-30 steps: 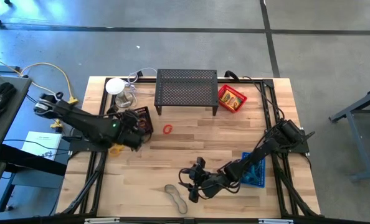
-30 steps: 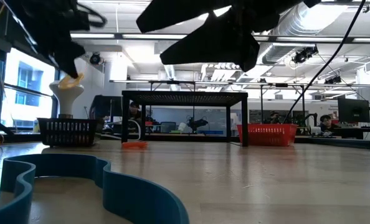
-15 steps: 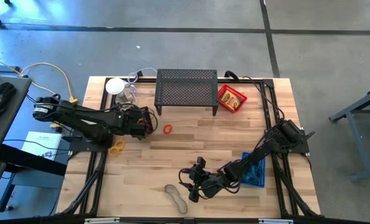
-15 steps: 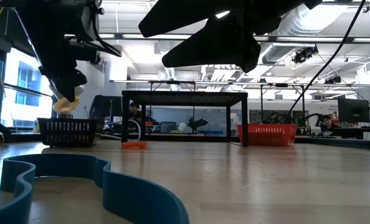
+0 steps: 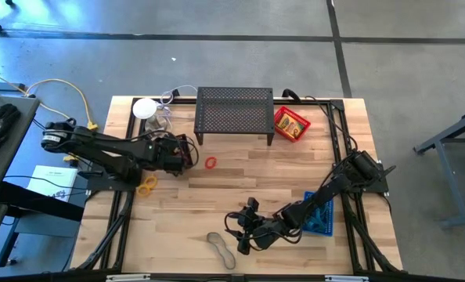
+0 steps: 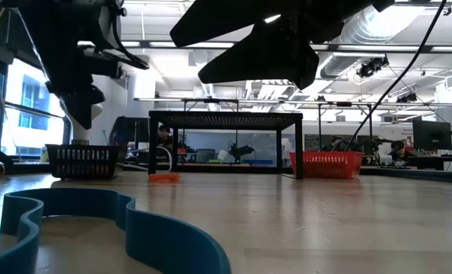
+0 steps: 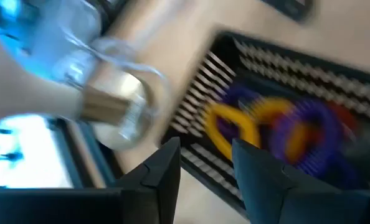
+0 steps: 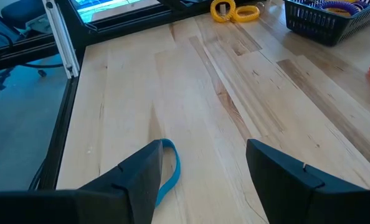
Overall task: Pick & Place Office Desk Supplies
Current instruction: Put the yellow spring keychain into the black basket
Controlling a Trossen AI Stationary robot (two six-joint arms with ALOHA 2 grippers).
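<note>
My left gripper (image 7: 207, 168) hangs open over the black mesh tray (image 7: 309, 74) at the table's far left, where yellow (image 7: 232, 127), purple and orange rings lie. From table height, nothing shows between its fingers (image 6: 81, 114), and the tray (image 6: 85, 161) stands below them. A red ring (image 5: 210, 163) lies on the wood right of the tray, and two yellow rings (image 5: 146, 185) lie nearer the left edge. Near the front edge my right gripper (image 8: 203, 180) stands open well above the table. A blue band (image 8: 169, 171) lies by one finger.
The black perforated stand (image 5: 234, 112) stands at the far middle, with a white-topped glass object (image 5: 150, 113) to its left and a red tray (image 5: 292, 123) to its right. A blue tray (image 5: 320, 215) sits under my right arm. Bare wood lies in the middle.
My left gripper has gone toward the far edge and down over the black tray, turning as it went, and has opened. The yellow ring that it carried no longer shows below its fingers in the low view.
</note>
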